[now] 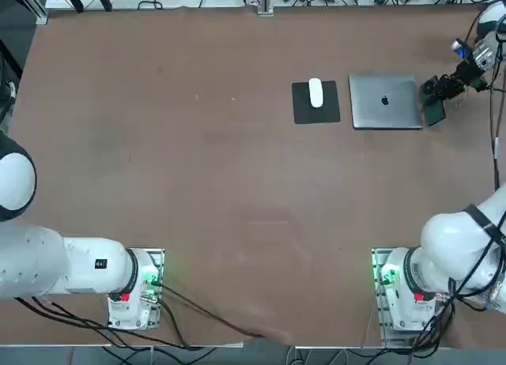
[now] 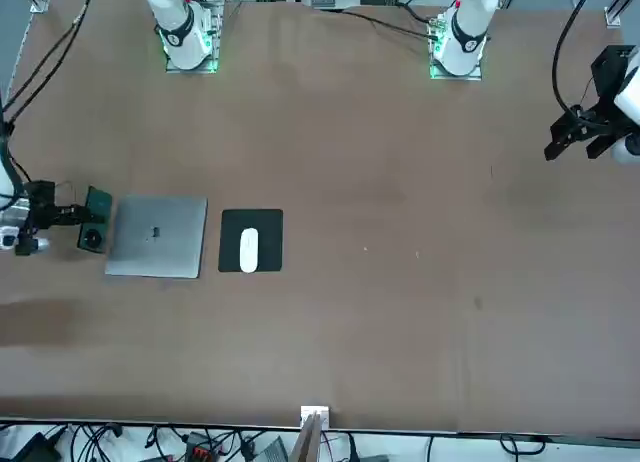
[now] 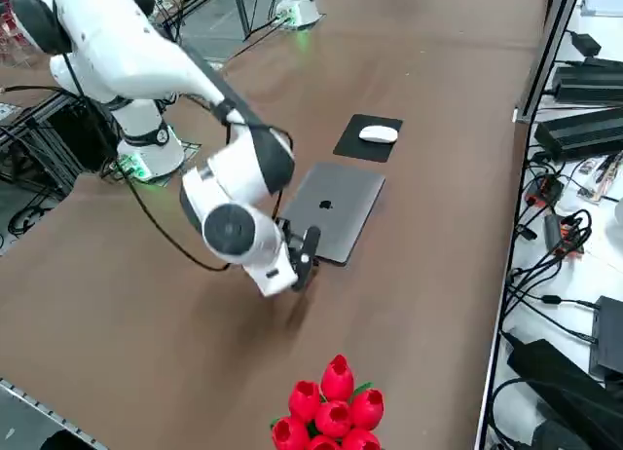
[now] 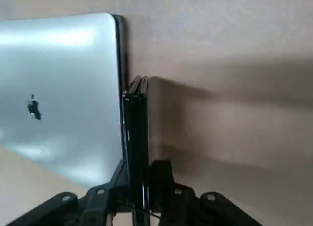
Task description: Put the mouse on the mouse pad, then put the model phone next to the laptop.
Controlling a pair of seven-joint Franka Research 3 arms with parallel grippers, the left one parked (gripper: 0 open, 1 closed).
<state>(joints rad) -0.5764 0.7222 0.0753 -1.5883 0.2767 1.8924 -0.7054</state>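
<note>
Brown tabletop [image 1: 198, 183] fills my overhead picture. On it I see the white mouse [image 1: 315, 92] lying on the black mouse pad [image 1: 315, 111], and the silver laptop [image 1: 385, 101] just beside the pad, lid closed. At the laptop's far side from the pad, the right gripper [image 1: 439, 95] reaches in from the picture's right edge with the dark phone [image 1: 434, 111] in its grasp, close to the laptop's edge.

From across the table I see the same row reversed: pad [image 2: 250, 241] with mouse [image 2: 249, 250], then laptop [image 2: 156, 237], then the phone [image 2: 94, 233], its round camera ring showing, with the gripper [image 2: 70, 215] clamped on it near the left edge.

From the right side, the white arm bends low over the table and its gripper [image 3: 307, 258] sits just beside the laptop's [image 3: 334, 208] near corner; the phone itself is hidden there. Red tulips [image 3: 331, 406] stand at the bottom edge.

In the wrist picture, the fingers [image 4: 164, 173] are clenched on the phone [image 4: 136, 128], which stands on its thin edge, right alongside the laptop's [image 4: 63, 89] side.
</note>
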